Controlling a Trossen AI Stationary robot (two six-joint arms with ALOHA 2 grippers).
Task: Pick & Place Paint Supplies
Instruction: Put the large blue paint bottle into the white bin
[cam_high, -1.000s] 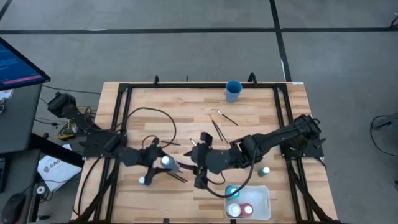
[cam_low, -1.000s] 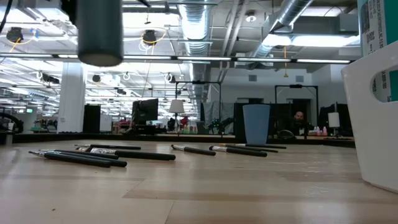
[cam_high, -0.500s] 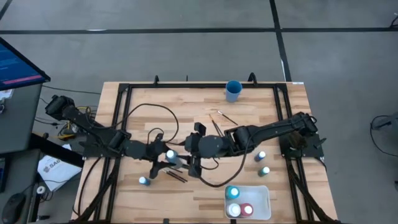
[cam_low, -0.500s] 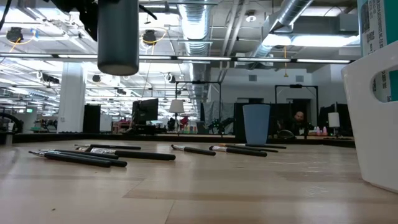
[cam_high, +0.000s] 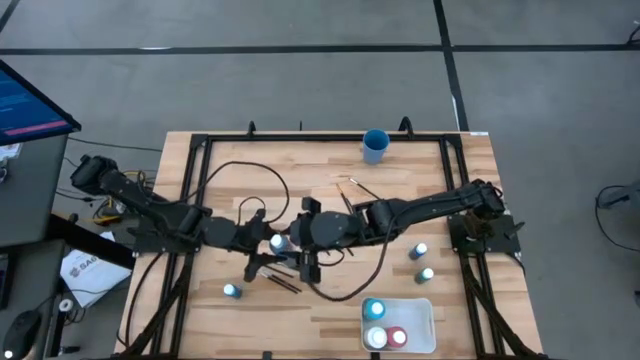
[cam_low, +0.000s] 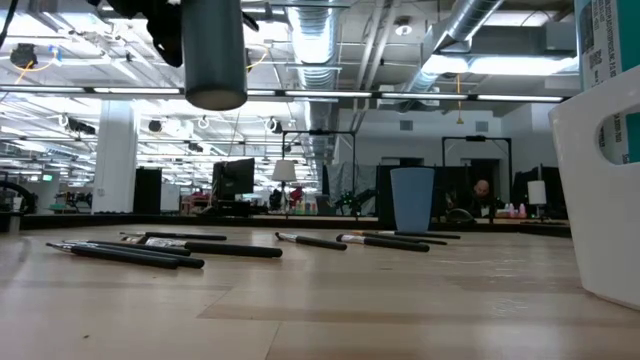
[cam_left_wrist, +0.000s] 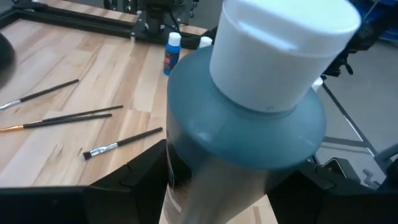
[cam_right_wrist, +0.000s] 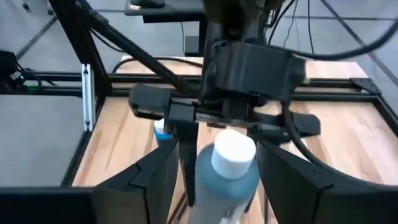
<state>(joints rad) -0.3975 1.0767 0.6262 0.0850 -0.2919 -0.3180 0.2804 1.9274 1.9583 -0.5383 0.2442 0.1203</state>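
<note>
Above mid-tabletop (cam_high: 420, 190), my left tool (cam_high: 268, 245) grips a teal paint bottle (cam_high: 277, 242) and has carried it toward my right tool (cam_high: 300, 243), whose open fingers now flank it. A handover looks close; the tray (cam_high: 428, 312) already holds three bottles.

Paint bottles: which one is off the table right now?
The white-capped bottle at table centre, held between the left gripper and right gripper; the others stand on the table or in the tray.
</note>
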